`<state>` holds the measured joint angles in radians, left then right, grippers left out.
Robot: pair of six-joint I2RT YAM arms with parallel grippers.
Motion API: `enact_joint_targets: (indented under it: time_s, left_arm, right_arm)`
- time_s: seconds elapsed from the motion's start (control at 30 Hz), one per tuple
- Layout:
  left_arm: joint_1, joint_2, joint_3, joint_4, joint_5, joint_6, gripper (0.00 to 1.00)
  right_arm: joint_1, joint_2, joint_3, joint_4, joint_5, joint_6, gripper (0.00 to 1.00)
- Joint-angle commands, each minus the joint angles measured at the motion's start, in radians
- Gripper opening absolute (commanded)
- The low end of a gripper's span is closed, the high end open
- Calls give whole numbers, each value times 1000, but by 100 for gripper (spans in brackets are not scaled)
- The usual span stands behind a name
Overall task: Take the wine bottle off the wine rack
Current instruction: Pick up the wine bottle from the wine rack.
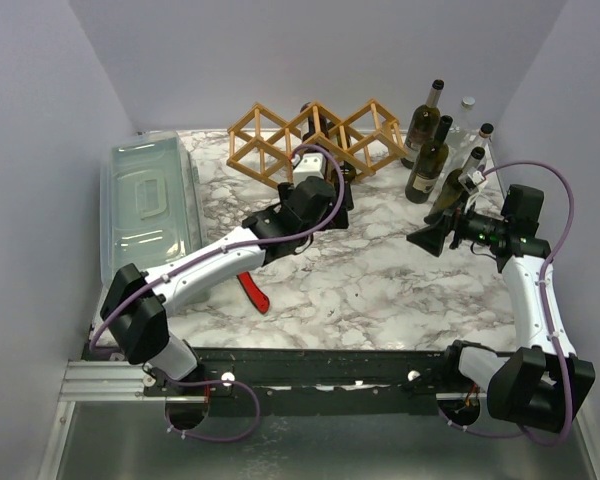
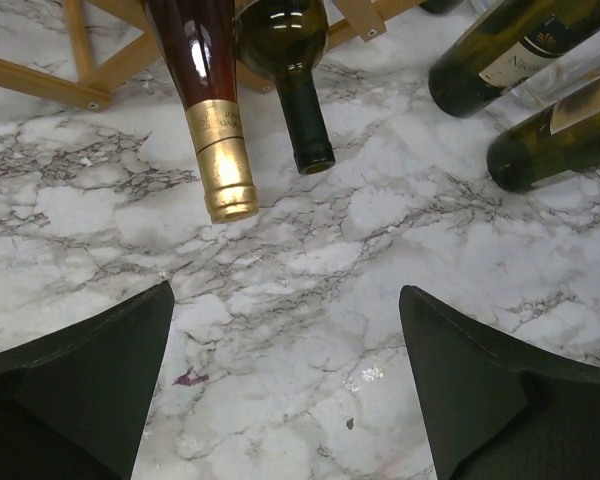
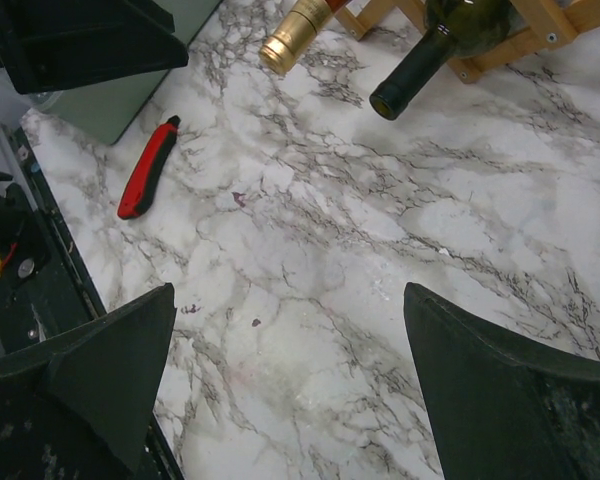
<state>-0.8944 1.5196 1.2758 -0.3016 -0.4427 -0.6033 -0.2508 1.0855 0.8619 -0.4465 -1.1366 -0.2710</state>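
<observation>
The light wooden wine rack (image 1: 315, 140) stands at the back of the marble table. Two wine bottles lie in it with their necks pointing toward me: one dark red with a gold foil cap (image 2: 215, 120) and one dark green (image 2: 295, 90). My left gripper (image 1: 325, 185) hovers just in front of the rack, open (image 2: 285, 380), with only bare marble between its fingers and the bottle necks a little ahead. My right gripper (image 1: 430, 238) hangs open (image 3: 290, 380) over the right part of the table, holding nothing. In its view the gold cap (image 3: 295, 30) and the green neck (image 3: 410, 80) show far off.
Several upright bottles (image 1: 427, 160) stand at the back right, close to my right arm. A clear plastic bin (image 1: 150, 200) sits at the left edge. A red utility knife (image 1: 252, 290) lies near the front under my left arm.
</observation>
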Motion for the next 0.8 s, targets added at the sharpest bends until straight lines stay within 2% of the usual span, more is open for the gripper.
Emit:
enact_joint_targets:
  time_s: [0.0,0.2,0.37,0.57,0.77]
  left_arm:
    - [23,38,59,-19,31,42,96]
    - [66,42,65,-13,95,68,97]
    - [72,-29,16,22,168,119,97]
    - [71,-150,-96,63,229,140,97]
    - [72,-266,-193,79,248,113,97]
  right_arm:
    - [-6,0,5,-16,21,-19,99]
    - [13,0,-6,17,57,12,99]
    - [70,9,17,22,128,34,99]
    - [215,31,91,-6,288,19,99]
    - [445,91,142,38,514,75,99]
